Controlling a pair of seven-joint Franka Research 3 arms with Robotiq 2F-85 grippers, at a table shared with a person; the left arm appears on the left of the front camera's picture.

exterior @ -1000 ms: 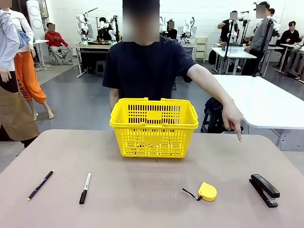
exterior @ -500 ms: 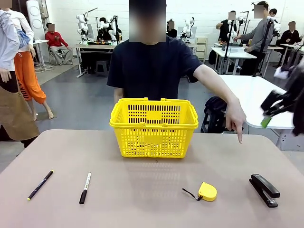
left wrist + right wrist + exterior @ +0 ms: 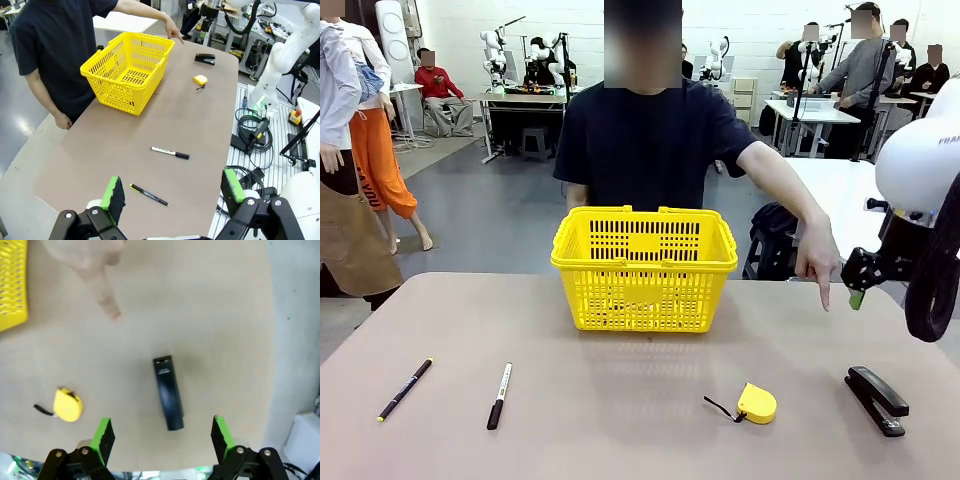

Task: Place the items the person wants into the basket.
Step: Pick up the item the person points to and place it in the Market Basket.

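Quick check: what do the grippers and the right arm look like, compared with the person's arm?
The left gripper and right gripper are black linkages with green pads. The right arm is white and rounded, with dark lettering and a thick black cable looping beside it. The person wears a short black T-shirt sleeve.

Yellow tape measure [image 3: 757,403] right of centre; thin black pen [image 3: 404,389], apparently yellow-tipped, far left.

You are seeing a yellow slotted basket [image 3: 644,262], a black stapler [image 3: 876,399], a yellow tape measure [image 3: 757,403], a white marker [image 3: 499,395] wearing a black cap, and a black yellow-tipped pen [image 3: 404,389]; the person [image 3: 650,140] is wearing black.
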